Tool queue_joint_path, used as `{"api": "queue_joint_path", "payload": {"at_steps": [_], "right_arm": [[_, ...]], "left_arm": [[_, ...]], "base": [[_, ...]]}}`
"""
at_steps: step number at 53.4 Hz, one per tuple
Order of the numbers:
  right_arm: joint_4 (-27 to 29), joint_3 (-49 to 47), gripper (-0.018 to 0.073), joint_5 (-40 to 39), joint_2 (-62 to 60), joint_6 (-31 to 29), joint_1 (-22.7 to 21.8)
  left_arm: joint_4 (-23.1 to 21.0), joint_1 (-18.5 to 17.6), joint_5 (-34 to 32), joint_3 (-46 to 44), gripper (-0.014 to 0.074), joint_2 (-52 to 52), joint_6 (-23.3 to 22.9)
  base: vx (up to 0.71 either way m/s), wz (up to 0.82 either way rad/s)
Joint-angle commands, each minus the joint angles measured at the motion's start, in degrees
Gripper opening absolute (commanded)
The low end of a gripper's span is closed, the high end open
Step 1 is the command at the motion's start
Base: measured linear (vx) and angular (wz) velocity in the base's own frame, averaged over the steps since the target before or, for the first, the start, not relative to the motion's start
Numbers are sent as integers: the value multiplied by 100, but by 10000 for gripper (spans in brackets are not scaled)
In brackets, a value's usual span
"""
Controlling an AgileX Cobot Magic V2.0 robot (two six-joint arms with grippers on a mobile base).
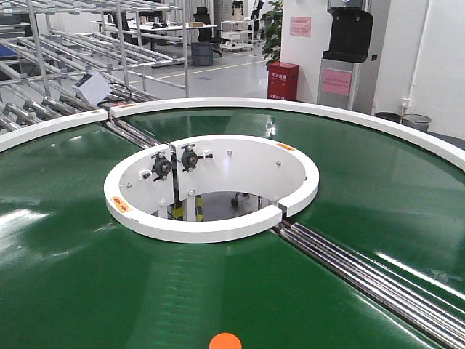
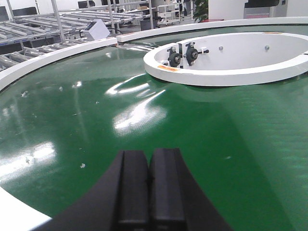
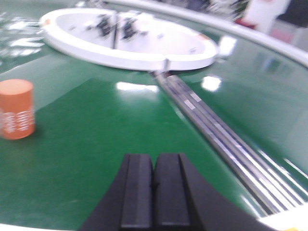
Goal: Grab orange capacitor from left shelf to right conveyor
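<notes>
Black gripper pads fill the bottom of both wrist views, and both pairs sit pressed together with nothing between them: the left gripper (image 2: 149,185) hangs over bare green belt, jaws together and empty, and the right gripper (image 3: 155,190) shows the same, jaws together, nothing held. Now look at the left edge of the right wrist view: the orange capacitor (image 3: 17,109) stands upright on the glossy green belt of the right conveyor (image 3: 96,144), white print on its side, well apart from the right gripper and quite free of it. From the front-facing view it shows only as an orange disc (image 1: 225,341) at the very bottom centre of the frame, sitting on the belt near the camera. Further up the frame lies the white inner ring (image 1: 211,231) with its bearing blocks, and a strip of steel rollers (image 1: 378,280) cuts across the belt toward the lower right. In the upper left, beyond the white outer rim (image 1: 240,104), steel rail racks (image 1: 51,80) stand in the background; which of them is the left shelf I cannot tell. My read: the delivery looks done, capacitor placed and released on the conveyor, and what remains, if anything, is pulling the arms clear.
</notes>
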Motion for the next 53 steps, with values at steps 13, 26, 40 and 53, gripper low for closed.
{"api": "queue_joint_path", "payload": {"at_steps": [13,26,40,53], "right_arm": [[169,517,-8,-1052,-954,104,-447],[169,517,-8,-1040,-954,104,-459],[-489,517,-8,-1308,-954,926,-459],[-204,517,-8,-1313,-954,997,-459]], "left_arm": [[-20,14,-471,186,-6,-71,-9],[-20,14,-471,186,-6,-71,-9],[-20,14,-471,186,-6,-71,-9],[-20,14,-471,186,-6,-71,-9]], "base": [[0,0],[0,0],[0,0],[0,0]]}}
